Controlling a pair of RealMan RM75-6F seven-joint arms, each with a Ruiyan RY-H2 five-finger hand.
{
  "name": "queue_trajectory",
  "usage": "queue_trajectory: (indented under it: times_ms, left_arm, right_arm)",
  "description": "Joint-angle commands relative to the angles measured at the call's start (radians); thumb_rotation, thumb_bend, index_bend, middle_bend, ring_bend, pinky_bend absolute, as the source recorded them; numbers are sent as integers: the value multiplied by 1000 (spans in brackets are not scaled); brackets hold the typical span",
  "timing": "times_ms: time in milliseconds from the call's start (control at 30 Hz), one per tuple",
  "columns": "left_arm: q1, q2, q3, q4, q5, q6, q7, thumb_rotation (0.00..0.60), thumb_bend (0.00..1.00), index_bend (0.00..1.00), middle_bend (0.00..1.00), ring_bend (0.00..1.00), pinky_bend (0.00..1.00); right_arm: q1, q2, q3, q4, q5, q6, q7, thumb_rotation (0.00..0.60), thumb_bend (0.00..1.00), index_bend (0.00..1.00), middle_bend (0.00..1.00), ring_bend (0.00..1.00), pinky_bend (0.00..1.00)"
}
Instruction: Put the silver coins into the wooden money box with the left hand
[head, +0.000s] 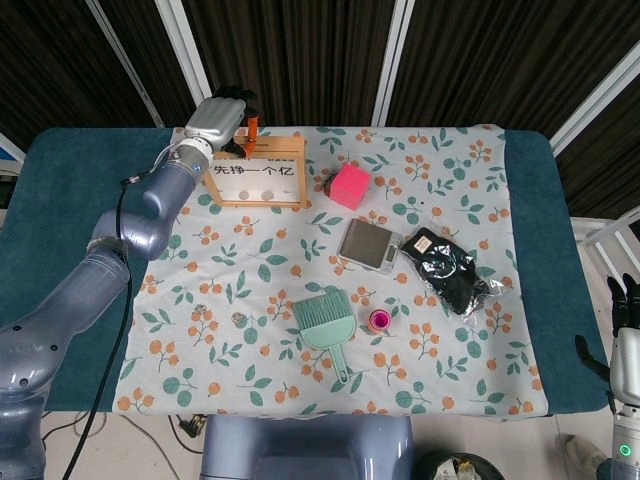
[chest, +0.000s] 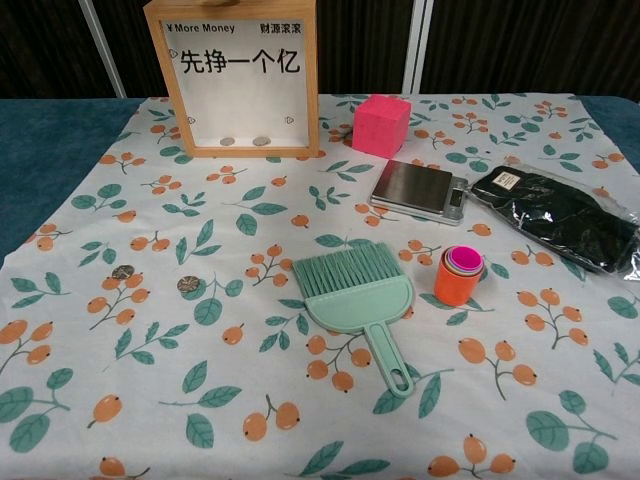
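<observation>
Right now the left hand (head: 222, 112) hovers over the top edge of the wooden money box (head: 257, 172), at roughly eleven o'clock on the cloth; its fingers curl downward, but whether they pinch a coin I cannot tell. Two silver coins (chest: 244, 141) sit inside the box, and two more coins (chest: 152, 278) lie on the cloth near eight o'clock. If a coin is held, a slight misalignment with the slot could send it bouncing behind the box; pressing down might also tip the box.

A lab-style test bench: dark curtains (head: 300, 60) on metal poles, a floral cloth (head: 440, 170) over a padded blue table (head: 60, 180).
</observation>
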Motion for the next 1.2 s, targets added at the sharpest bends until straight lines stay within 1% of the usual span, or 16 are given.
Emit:
queue_trajectory:
  times_ms: [33,500,633,733,833,1100,1200]
  left_arm:
    - [-5,-5,10,10,17,-1,-20,600,484,562,123,0,0]
    - [-21,-28,52,52,71,6,-85,600,479,552,116,0,0]
    - [-24,-31,63,58,83,10,-95,600,432,532,113,0,0]
    - [-27,-33,73,63,90,6,-99,600,340,502,106,0,0]
    - [-30,-27,84,57,94,-18,-109,600,282,477,102,0,0]
    - [-36,-17,98,46,107,-18,-120,600,274,458,101,0,0]
    - [-33,-10,93,35,106,6,-131,600,274,455,102,0,0]
  right_arm:
    - [0,1,0,-1,-1,-1,0,600,358,55,20,0,0]
    - [-1,0,1,-1,-2,3,-2,600,357,56,20,0,0]
    - [-1,0,2,0,-3,4,-2,600,357,55,21,0,0]
    - [-2,1,2,-1,-2,3,0,600,358,55,21,0,0]
    - [-2,0,3,-1,0,4,1,600,357,55,21,0,0]
    - [-3,-3,8,-3,5,9,-6,600,357,55,21,0,0]
    - [-3,-4,8,-3,5,10,-6,600,357,56,21,0,0]
